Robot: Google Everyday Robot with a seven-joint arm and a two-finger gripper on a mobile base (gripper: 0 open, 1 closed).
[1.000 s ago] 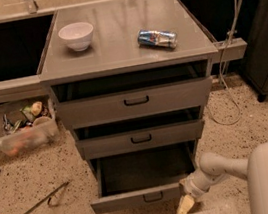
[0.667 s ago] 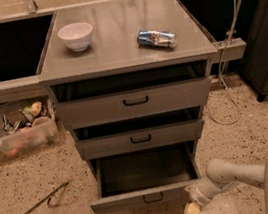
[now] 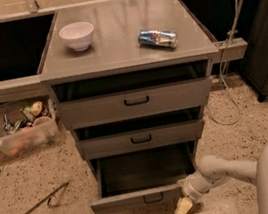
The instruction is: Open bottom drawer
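Note:
The bottom drawer, grey metal with a small black loop handle, stands pulled well out of the cabinet, its dark inside showing. Above it are the middle drawer and the tall top drawer, both slightly out. My gripper hangs at the right end of the bottom drawer's front, just below its lower corner, on the white arm that comes in from the lower right. Its yellowish fingertips point down at the floor.
A white bowl and a lying can rest on the cabinet top. A plastic bin of clutter sits on the floor at left, with a metal rod lying near it. A cable hangs at right.
The gripper has barely moved and the arm is in much the same pose. The bottom drawer stays pulled out.

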